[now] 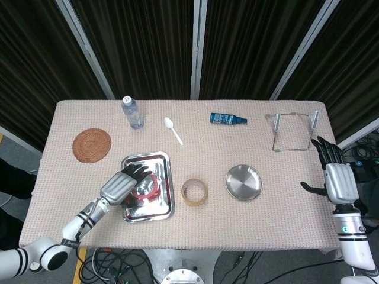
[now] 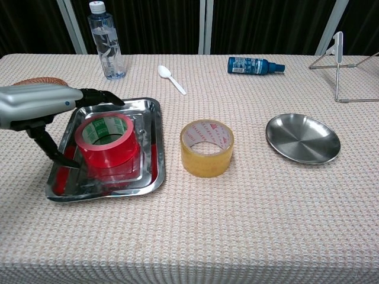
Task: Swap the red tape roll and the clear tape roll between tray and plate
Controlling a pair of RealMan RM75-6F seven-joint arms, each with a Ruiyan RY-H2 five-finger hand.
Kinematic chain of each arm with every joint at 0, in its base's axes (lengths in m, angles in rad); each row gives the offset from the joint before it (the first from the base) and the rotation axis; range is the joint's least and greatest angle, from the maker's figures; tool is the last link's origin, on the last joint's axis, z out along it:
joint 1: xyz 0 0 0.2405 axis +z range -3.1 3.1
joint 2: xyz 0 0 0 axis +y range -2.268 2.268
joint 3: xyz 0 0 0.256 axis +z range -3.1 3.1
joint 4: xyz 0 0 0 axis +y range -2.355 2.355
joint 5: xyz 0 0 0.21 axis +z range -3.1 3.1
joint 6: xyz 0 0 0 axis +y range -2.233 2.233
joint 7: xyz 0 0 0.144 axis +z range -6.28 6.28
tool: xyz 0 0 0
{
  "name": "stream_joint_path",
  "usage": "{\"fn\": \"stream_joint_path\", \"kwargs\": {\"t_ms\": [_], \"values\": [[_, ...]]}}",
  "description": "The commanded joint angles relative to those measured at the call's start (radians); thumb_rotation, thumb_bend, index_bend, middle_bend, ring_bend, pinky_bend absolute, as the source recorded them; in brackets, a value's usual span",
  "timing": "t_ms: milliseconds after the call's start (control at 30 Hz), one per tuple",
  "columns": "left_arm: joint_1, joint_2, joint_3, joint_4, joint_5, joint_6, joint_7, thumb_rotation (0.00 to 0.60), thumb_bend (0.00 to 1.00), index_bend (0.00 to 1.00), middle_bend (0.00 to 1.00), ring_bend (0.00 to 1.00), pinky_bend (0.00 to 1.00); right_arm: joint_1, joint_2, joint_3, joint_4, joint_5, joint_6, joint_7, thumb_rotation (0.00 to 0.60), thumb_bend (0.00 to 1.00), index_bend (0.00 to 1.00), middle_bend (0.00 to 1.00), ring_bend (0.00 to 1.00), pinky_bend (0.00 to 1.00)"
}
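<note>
The red tape roll [image 2: 106, 145] is lying flat inside the steel tray [image 2: 150, 176] at the left of the table [image 2: 237, 225]. The left hand [image 2: 37, 106] is being held over the tray's left side, just beside the red roll; fingers [image 2: 98, 97] are stretched out and spread above the roll's far edge, thumb pointed down at the roll's left. Nothing is being gripped; contact with the roll cannot be told. In the head view the left hand [image 1: 121, 185] is seen over the tray [image 1: 163, 208], partly covering the red roll [image 1: 148, 186].

The clear tape roll [image 2: 206, 148] is standing on the bare cloth between tray and plate [image 2: 303, 138], touching neither. The plate is seen right of it, holding nothing.

The right hand [image 1: 337, 180] is being held at the table's far right edge, well apart from the plate, fingers extended and apart, thumb out to the side, nothing held. It is not shown in the chest view.

Along the far side: water bottle [image 2: 106, 41], white spoon [image 2: 171, 78], blue spray bottle [image 2: 254, 65], wire rack [image 1: 293, 132]. A woven coaster [image 1: 92, 145] is lying at the far left.
</note>
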Motion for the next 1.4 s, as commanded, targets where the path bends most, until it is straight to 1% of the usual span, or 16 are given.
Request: {"fn": "stream_joint_path", "kwargs": {"t_ms": [33, 267, 400, 567, 733, 867, 967, 1067, 1200, 1400], "values": [[-0.022, -0.014, 0.000, 0.020, -0.026, -0.028, 0.009, 0.600, 0.08, 0.06, 0.01, 0.00, 0.09, -0.004, -0.004, 0.004, 0.008, 0.000, -0.006, 0.006, 0.600, 0.00, 0.00, 0.00, 0.00, 0.00], [-0.068, -0.025, -0.011, 0.046, -0.080, -0.080, 0.015, 0.600, 0.09, 0.06, 0.03, 0.00, 0.10, -0.013, -0.009, 0.017, 0.030, 0.003, -0.023, 0.023, 0.600, 0.00, 0.00, 0.00, 0.00, 0.00], [-0.095, -0.009, -0.011, 0.035, -0.119, -0.117, 0.042, 0.600, 0.12, 0.07, 0.11, 0.01, 0.13, -0.019, -0.009, 0.024, 0.037, 0.004, -0.027, 0.026, 0.600, 0.00, 0.00, 0.00, 0.00, 0.00], [-0.109, -0.012, -0.013, 0.028, -0.145, -0.106, 0.072, 0.600, 0.21, 0.15, 0.19, 0.07, 0.20, -0.027, -0.013, 0.030, 0.047, 0.010, -0.034, 0.030, 0.600, 0.00, 0.00, 0.00, 0.00, 0.00], [-0.119, -0.011, -0.016, 0.018, -0.157, -0.085, 0.090, 0.600, 0.25, 0.21, 0.25, 0.13, 0.27, -0.034, -0.016, 0.034, 0.055, 0.010, -0.040, 0.033, 0.600, 0.00, 0.00, 0.00, 0.00, 0.00], [-0.139, 0.002, -0.040, 0.001, -0.150, -0.066, 0.090, 0.600, 0.26, 0.23, 0.27, 0.15, 0.28, -0.042, -0.014, 0.040, 0.057, 0.008, -0.035, 0.040, 0.600, 0.00, 0.00, 0.00, 0.00, 0.00], [-0.181, 0.007, -0.080, 0.008, -0.151, -0.077, 0.089, 0.600, 0.26, 0.23, 0.27, 0.15, 0.29, -0.054, -0.013, 0.040, 0.058, 0.001, -0.023, 0.047, 0.600, 0.00, 0.00, 0.00, 0.00, 0.00], [-0.241, -0.015, -0.122, 0.057, -0.156, -0.104, 0.091, 0.600, 0.26, 0.23, 0.27, 0.15, 0.29, -0.071, -0.016, 0.036, 0.062, -0.011, -0.004, 0.058, 0.600, 0.00, 0.00, 0.00, 0.00, 0.00], [-0.327, -0.090, -0.162, 0.167, -0.179, -0.156, 0.077, 0.600, 0.27, 0.23, 0.27, 0.15, 0.29, -0.098, -0.021, 0.023, 0.080, -0.033, 0.024, 0.079, 0.600, 0.00, 0.00, 0.00, 0.00, 0.00], [-0.433, -0.213, -0.185, 0.351, -0.177, -0.233, 0.001, 0.600, 0.28, 0.23, 0.27, 0.15, 0.29, -0.120, -0.024, 0.026, 0.113, -0.046, 0.046, 0.114, 0.600, 0.00, 0.00, 0.00, 0.00, 0.00]]}}
